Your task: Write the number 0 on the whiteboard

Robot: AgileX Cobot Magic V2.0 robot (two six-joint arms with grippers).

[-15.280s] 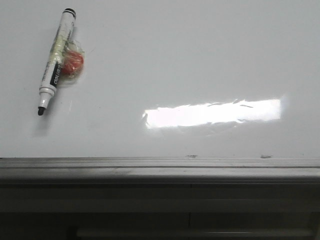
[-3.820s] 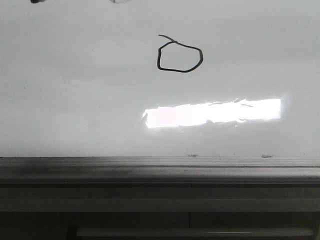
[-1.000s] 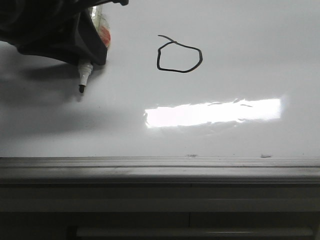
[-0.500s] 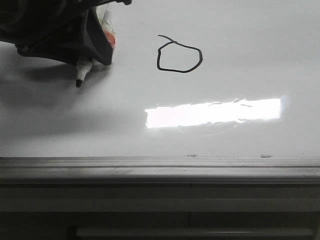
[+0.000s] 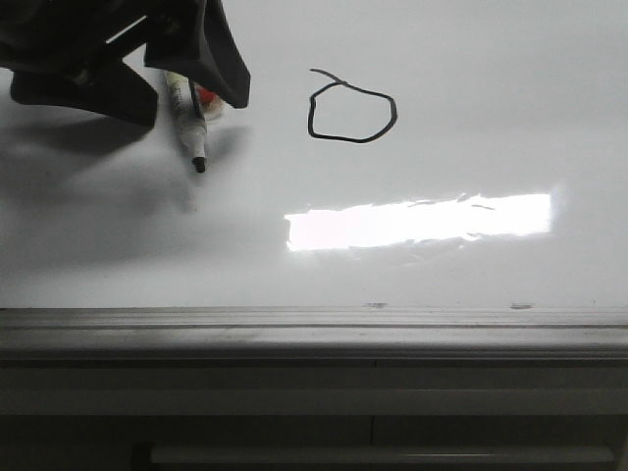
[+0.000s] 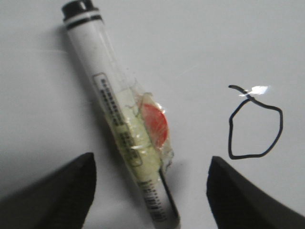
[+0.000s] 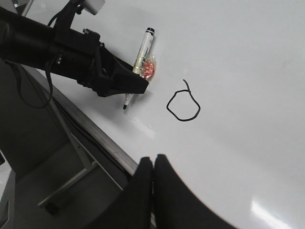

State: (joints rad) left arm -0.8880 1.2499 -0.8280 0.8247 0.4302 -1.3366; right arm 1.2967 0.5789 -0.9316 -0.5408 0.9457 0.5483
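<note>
Your whiteboard (image 5: 471, 59) fills the front view, grey rail (image 5: 314, 329) along its near edge. Your left gripper (image 6: 150, 191) hangs over the board's left part, fingers spread wide, the marker (image 6: 119, 129) lying on the board between them, untouched. Your right gripper (image 7: 153, 164) sits off the near edge, fingers pressed together, empty. The number 0 (image 5: 351, 110) sits right of the marker.

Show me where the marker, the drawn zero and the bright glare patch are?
marker (image 6: 112, 119): left wrist view, on its white barrel.
number 0 (image 5: 392, 102): front view, on the loop's right-hand stroke.
glare patch (image 5: 417, 221): front view, at its middle.
</note>
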